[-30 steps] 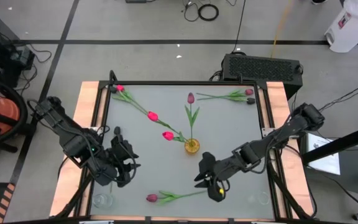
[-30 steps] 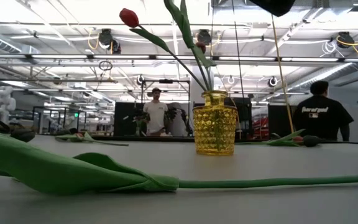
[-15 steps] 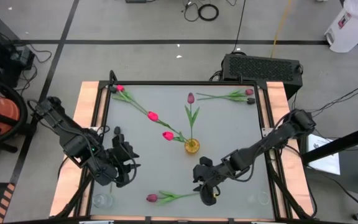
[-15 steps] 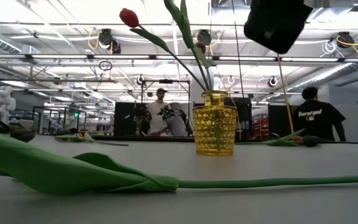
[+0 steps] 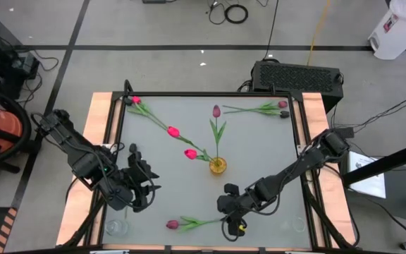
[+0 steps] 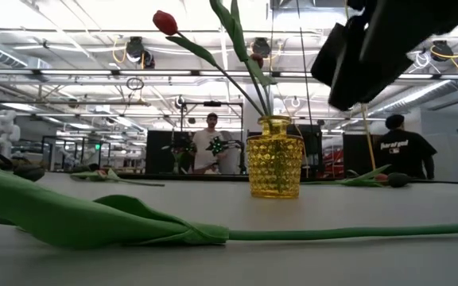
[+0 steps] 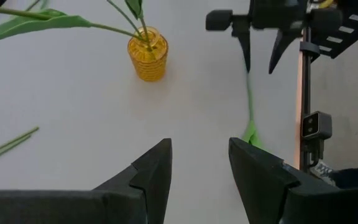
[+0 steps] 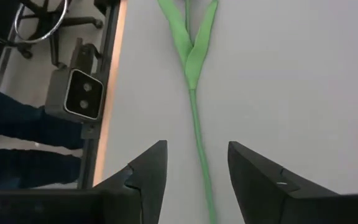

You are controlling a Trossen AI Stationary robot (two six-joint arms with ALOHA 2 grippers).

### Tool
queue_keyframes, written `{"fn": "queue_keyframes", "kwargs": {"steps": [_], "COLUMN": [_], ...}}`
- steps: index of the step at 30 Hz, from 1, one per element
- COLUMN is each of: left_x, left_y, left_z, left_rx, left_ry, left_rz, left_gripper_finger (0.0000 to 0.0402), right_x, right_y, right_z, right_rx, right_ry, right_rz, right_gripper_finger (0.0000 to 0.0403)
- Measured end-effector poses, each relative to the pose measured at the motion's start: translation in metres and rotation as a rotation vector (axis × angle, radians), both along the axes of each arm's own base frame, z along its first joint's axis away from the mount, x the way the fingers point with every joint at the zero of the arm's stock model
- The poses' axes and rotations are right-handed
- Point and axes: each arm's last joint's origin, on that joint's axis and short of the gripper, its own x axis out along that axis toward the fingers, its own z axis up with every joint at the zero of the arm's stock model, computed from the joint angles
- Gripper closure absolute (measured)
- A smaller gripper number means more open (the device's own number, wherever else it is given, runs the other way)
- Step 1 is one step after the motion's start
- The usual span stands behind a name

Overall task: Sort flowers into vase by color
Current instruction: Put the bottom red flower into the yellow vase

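A pink tulip (image 5: pixel 197 221) lies flat along the table's near edge, its head toward the left. My right gripper (image 5: pixel 228 212) hangs open above its stem end. In the right wrist view the stem (image 8: pixel 199 137) runs between the two fingers, which stay clear of it. The low view shows the right gripper (image 6: pixel 360 59) well above the table. A yellow vase (image 5: pixel 218 166) at mid-table holds several tulips. Two more tulips (image 5: pixel 143 108) (image 5: pixel 263 108) lie by the far edge. My left gripper (image 5: pixel 145 188) waits open near the left edge.
A clear glass vase (image 5: pixel 116 227) stands at the near left corner. The low camera (image 8: pixel 81 94) sits on the near edge beside the lying tulip. Bare grey table (image 5: pixel 273 148) stretches right of the yellow vase. People stand in the room beyond the far edge.
My right gripper has moved toward the table's near left and come down. It now stands over the stem end of the lying tulip, and in the low view it has dropped into sight. The tulips and the left arm have not moved.
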Motion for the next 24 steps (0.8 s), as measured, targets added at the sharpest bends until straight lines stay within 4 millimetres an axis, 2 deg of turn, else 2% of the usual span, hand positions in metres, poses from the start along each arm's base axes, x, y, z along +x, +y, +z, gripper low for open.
{"fn": "queue_keyframes", "kwargs": {"steps": [14,24], "left_x": [0.000,0.001], "left_y": [0.000,-0.001], "left_z": [0.000,0.001], "left_rx": [0.001,-0.015], "left_ry": [0.002,-0.014], "left_rz": [0.002,0.004], "left_gripper_finger": [0.0235,0.0235], "right_x": [-0.010,-0.010], "right_y": [0.025,0.026], "right_z": [-0.035,-0.050], "right_rx": [-0.061,-0.097], "right_ry": [0.083,0.124], "right_rz": [0.069,0.064], "right_gripper_finger": [0.0241,0.0241]}}
